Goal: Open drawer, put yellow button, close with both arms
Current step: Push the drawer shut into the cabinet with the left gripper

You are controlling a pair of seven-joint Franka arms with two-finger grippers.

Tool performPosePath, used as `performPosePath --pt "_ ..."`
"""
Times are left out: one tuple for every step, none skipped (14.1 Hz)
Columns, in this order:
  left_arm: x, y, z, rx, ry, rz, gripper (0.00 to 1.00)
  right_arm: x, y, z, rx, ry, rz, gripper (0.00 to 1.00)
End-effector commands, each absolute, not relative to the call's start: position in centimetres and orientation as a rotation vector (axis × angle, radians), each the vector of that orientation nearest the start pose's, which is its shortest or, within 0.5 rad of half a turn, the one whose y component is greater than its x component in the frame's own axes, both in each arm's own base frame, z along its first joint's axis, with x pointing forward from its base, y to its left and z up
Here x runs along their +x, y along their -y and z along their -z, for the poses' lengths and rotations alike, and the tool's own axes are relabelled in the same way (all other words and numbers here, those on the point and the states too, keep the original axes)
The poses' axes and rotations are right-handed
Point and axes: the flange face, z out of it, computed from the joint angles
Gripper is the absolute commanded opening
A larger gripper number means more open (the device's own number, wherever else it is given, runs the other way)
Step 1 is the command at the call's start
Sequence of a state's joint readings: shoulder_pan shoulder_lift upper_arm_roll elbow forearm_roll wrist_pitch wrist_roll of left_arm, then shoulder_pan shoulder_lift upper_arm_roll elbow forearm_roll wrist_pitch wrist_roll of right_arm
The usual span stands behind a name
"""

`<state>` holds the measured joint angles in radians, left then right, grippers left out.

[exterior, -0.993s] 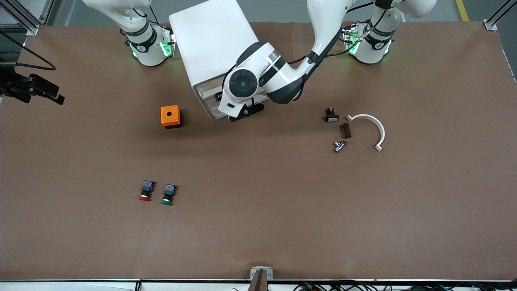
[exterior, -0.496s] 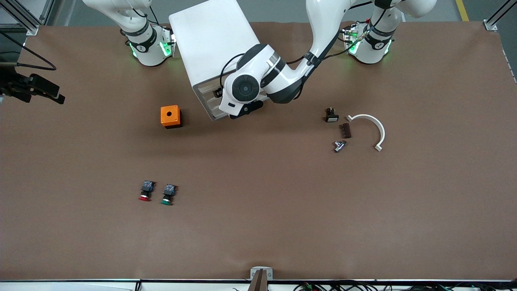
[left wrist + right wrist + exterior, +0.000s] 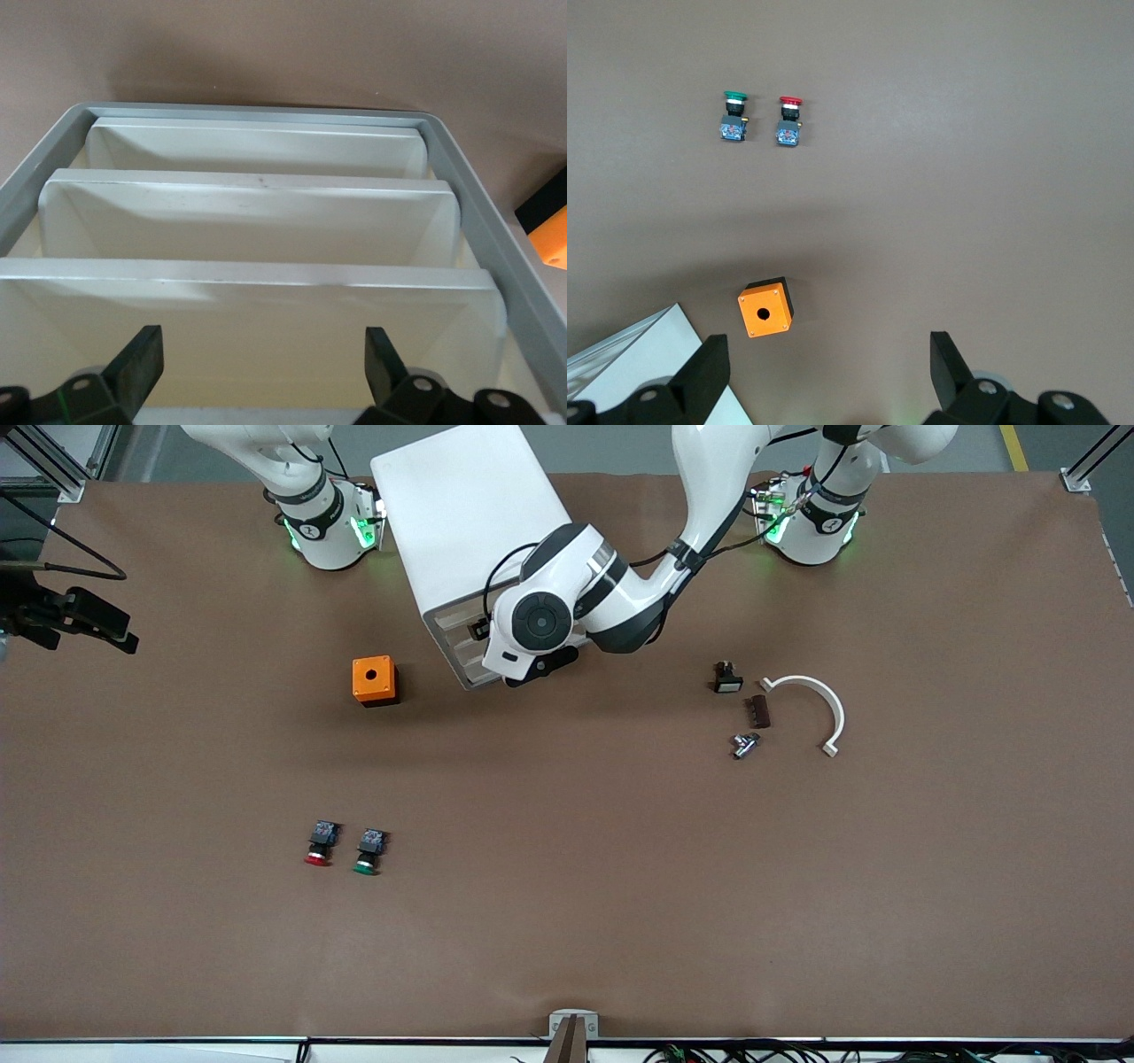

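- Left claw (image 3: 261, 347): fingers spread wide, gripping nothing, level with the front of the white drawer cabinet (image 3: 469, 531). The left wrist view looks straight along three stacked drawer fronts (image 3: 248, 217), which all sit about flush in the grey frame. We judge the claw is squared up to that face so it can press or pull a front. We cannot tell which drawer it is meant for.
- Right claw (image 3: 828, 354): also wide open and empty. It hangs high over the worktop (image 3: 567, 921), looking down on the orange one-hole box (image 3: 374, 680). This arm waits, probably until its share of the closing comes.
- Yellow button: not in view in any picture. It is not on the open worktop and not in either claw, so we can say nothing of its look here. It may lie inside a drawer, but that is only our guess.
- Decoys: the red-capped switch (image 3: 318, 845) has the green-capped switch (image 3: 368, 851) just beside it at 3 o'clock. The pair lies at about 7 o'clock from the orange box, well apart from the cabinet.
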<state>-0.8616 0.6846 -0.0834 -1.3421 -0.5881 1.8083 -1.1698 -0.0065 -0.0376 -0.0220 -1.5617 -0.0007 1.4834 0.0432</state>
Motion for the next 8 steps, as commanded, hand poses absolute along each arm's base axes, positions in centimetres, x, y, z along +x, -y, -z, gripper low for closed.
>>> performPosePath --pt "40.4 58.9 -35.0 -3.057 0.735 -1.025 1.0 52.5 1.6 -64.9 -3.129 -0.097 -0.034 1.0" --pt "41.9 57.8 -36.0 -3.072 0.774 -1.015 0.99 52.4 1.6 -65.0 -3.126 -0.097 -0.031 1.0" --pt "43.1 56.9 -37.1 -3.086 0.807 -1.004 0.99 52.4 1.7 -65.0 -3.126 -0.099 -0.031 1.0" --pt "44.3 55.9 -38.1 -3.1 0.838 -0.995 0.99 52.4 1.7 -65.0 -3.124 -0.101 -0.031 1.0" --pt "45.5 54.8 -39.1 -3.113 0.873 -0.986 0.99 52.3 1.7 -65.1 -3.124 -0.099 -0.029 1.0" --pt "47.0 53.4 -40.4 -3.129 0.916 -0.973 0.99 52.1 1.6 -65.3 -3.124 -0.097 -0.022 1.0" --pt "48.3 52.1 -41.2 -3.139 0.956 -0.96 0.99 52.1 1.6 -65.4 -3.124 -0.097 -0.017 1.0" --pt "49.7 50.6 -42.3 -3.151 1.0 -0.942 0.99 52.1 1.5 -65.4 -3.125 -0.094 -0.012 1.0"
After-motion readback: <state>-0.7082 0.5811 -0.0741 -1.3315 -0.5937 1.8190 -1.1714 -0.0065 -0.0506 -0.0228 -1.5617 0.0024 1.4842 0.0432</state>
